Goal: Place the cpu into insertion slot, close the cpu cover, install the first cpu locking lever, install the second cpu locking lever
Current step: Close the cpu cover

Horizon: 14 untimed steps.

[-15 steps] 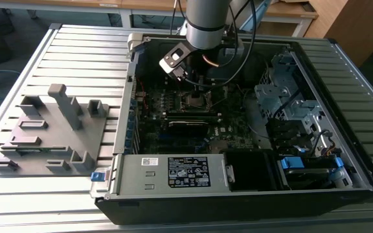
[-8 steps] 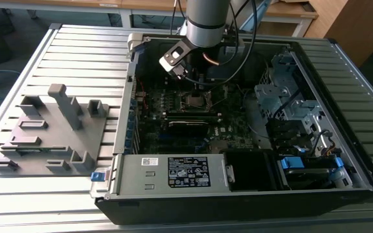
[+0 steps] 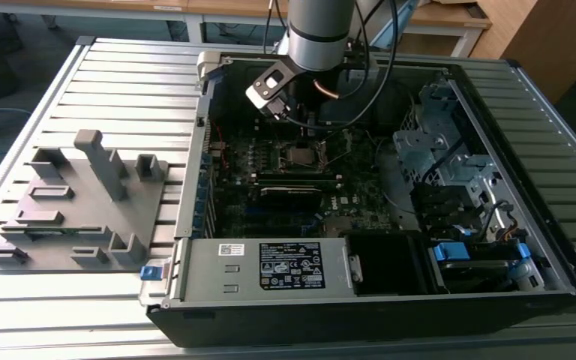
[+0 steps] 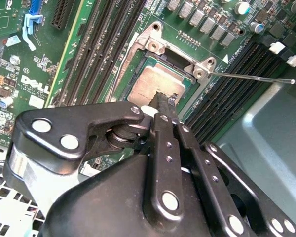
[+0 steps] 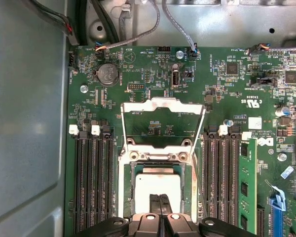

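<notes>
Inside the open computer case [image 3: 558, 247], on the motherboard [image 5: 138, 74], the cpu cover [image 5: 163, 103] stands flipped up just beyond the jaws. The cpu [image 5: 158, 183] already lies in the insertion slot [image 5: 157, 169], directly beneath the jaws, which are pressed together. The cover and both levers are not yet closed.

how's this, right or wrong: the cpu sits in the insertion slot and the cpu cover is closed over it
One thing is wrong. The cpu sits in the insertion slot, but the cpu cover is open, swung back off it, as the first wrist view shows.
</notes>
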### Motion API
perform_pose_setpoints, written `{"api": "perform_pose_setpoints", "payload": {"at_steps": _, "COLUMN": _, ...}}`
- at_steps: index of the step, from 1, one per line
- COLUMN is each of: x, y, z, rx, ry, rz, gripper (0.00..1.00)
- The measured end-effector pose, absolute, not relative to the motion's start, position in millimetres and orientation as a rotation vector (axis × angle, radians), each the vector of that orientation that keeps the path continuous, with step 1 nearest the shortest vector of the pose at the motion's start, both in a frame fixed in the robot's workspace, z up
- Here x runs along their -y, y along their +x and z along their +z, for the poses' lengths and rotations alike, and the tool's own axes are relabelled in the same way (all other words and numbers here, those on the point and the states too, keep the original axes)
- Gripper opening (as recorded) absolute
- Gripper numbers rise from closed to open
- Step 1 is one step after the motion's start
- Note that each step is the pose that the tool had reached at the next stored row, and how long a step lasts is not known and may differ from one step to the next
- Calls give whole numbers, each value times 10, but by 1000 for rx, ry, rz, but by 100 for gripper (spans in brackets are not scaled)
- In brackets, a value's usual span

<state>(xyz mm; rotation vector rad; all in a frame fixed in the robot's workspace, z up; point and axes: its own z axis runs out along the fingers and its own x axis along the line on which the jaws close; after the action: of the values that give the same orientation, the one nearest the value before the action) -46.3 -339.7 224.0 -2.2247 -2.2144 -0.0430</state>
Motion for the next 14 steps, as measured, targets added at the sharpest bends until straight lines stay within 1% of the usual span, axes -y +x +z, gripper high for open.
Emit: {"api": "perform_pose_setpoints", "payload": {"at_steps": 14, "x": 3397, "y": -463, "z": 2281, "rx": 2214, "ry": -2225, "rz": -43, "gripper": 10}}
